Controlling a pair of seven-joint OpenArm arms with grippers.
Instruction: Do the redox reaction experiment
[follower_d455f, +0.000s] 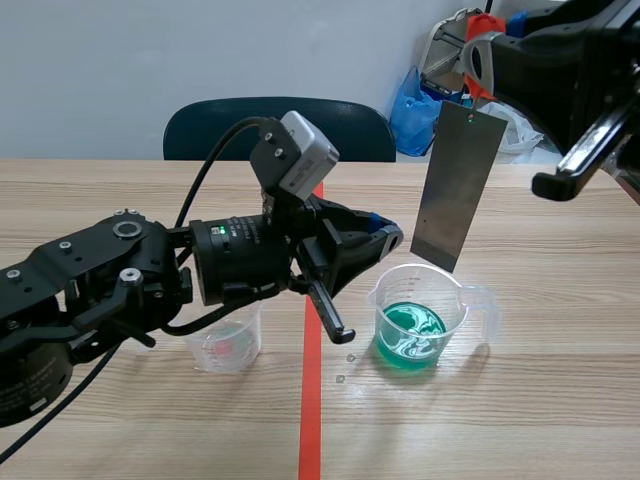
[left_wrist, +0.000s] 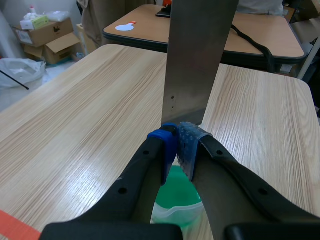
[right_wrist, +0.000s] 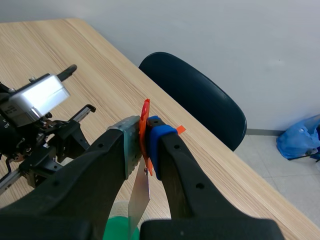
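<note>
Right gripper (right_wrist: 144, 150) clamps orange-red tag (right_wrist: 145, 107), grey metal sheet (follower_d455f: 460, 185) hanging over clear green-filled beaker (follower_d455f: 385, 320); left gripper (left_wrist: 177, 142) closed empty by sheet's lower edge.

Pale wooden table (follower_d455f: 560, 400), beaker of green liquid (follower_d455f: 418, 318), small clear cup (follower_d455f: 228, 345), orange-red tape line (follower_d455f: 312, 420) between

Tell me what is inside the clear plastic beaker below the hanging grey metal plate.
Green liquid with pale swirls fills the lower part of the clear plastic beaker. In the left wrist view the left gripper covers most of it. The grey metal plate hangs above.
</note>
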